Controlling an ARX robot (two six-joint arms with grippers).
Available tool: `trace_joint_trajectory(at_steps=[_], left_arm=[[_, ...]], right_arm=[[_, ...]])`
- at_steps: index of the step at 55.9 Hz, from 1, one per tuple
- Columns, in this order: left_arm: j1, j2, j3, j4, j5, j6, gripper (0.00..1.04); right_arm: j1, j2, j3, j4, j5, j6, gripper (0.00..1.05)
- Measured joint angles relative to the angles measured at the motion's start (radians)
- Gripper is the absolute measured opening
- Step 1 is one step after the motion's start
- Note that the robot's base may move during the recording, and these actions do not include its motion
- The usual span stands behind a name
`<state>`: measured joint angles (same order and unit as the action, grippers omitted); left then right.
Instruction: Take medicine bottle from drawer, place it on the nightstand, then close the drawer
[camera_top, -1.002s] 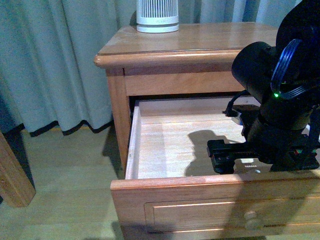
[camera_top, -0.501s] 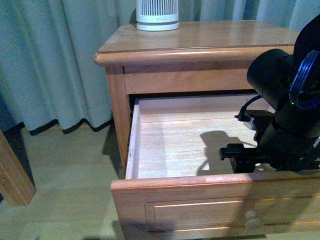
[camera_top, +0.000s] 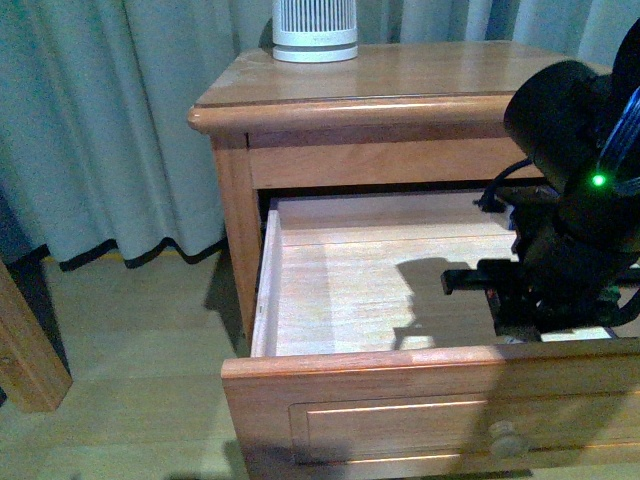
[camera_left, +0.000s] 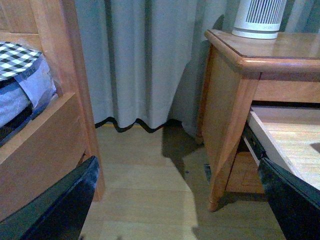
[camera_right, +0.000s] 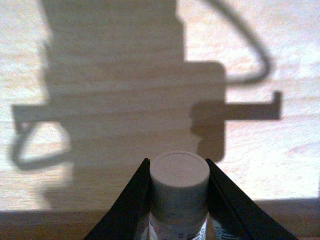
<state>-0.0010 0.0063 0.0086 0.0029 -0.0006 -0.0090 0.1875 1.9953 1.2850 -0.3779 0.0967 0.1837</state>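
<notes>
The medicine bottle (camera_right: 179, 190), white with a white cap and printed label, is gripped between the black fingers (camera_right: 131, 200) of my right gripper (camera_right: 177, 165), above the pale wood floor of the drawer (camera_right: 125, 75). In the front view the drawer (camera_top: 340, 290) stands pulled out of the nightstand (camera_top: 400, 80). My right gripper (camera_top: 515, 315) hangs inside its right part, and the arm hides the bottle. My left gripper (camera_left: 177, 167) is open and empty, held back in front of the nightstand (camera_left: 225, 100), about as high as its top.
A tall white ribbed device (camera_top: 315, 30) stands at the back of the nightstand top. The drawer front carries a round knob (camera_top: 503, 437). Grey curtains (camera_top: 110, 120) hang behind. A wooden bed frame (camera_left: 45, 125) stands to the left across the wood floor (camera_left: 150, 175).
My right arm has shifted to the right and risen a little inside the drawer, with the bottle held. The drawer has stayed open.
</notes>
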Motion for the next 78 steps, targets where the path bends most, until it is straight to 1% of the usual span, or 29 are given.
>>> trace_joint_trajectory(at_steps=[11,16,19,22,26,34,39,42,49,53,56,64,78], left_arm=[[0.0,0.0,0.0,0.0,0.0,0.0,0.98],[0.0,0.0,0.0,0.0,0.0,0.0,0.98],[0.0,0.0,0.0,0.0,0.0,0.0,0.98],[0.0,0.0,0.0,0.0,0.0,0.0,0.98],[0.0,0.0,0.0,0.0,0.0,0.0,0.98],[0.0,0.0,0.0,0.0,0.0,0.0,0.98],[0.0,0.0,0.0,0.0,0.0,0.0,0.98],[0.0,0.0,0.0,0.0,0.0,0.0,0.98],[0.0,0.0,0.0,0.0,0.0,0.0,0.98],[0.0,0.0,0.0,0.0,0.0,0.0,0.98],[0.0,0.0,0.0,0.0,0.0,0.0,0.98],[0.0,0.0,0.0,0.0,0.0,0.0,0.98],[0.0,0.0,0.0,0.0,0.0,0.0,0.98]], right_arm=[[0.032,-0.205,-0.016,0.023,-0.014,-0.069,0.28],[0.047,-0.26,0.008,0.023,-0.009,-0.1,0.28],[0.051,-0.278,0.04,0.034,0.014,-0.124,0.28],[0.049,-0.285,0.093,0.099,0.073,-0.182,0.28],[0.034,-0.265,0.198,0.151,0.117,-0.245,0.28],[0.011,-0.179,0.348,0.201,0.151,-0.317,0.28],[0.002,-0.086,0.437,0.264,0.167,-0.375,0.28],[-0.001,-0.034,0.471,0.32,0.182,-0.415,0.28],[0.003,0.069,0.502,0.542,0.188,-0.499,0.28],[0.01,0.105,0.511,0.631,0.189,-0.51,0.28],[0.017,0.122,0.516,0.666,0.198,-0.509,0.28],[0.034,0.165,0.526,0.686,0.214,-0.464,0.28],[0.044,0.256,0.539,0.692,0.216,-0.327,0.28]])
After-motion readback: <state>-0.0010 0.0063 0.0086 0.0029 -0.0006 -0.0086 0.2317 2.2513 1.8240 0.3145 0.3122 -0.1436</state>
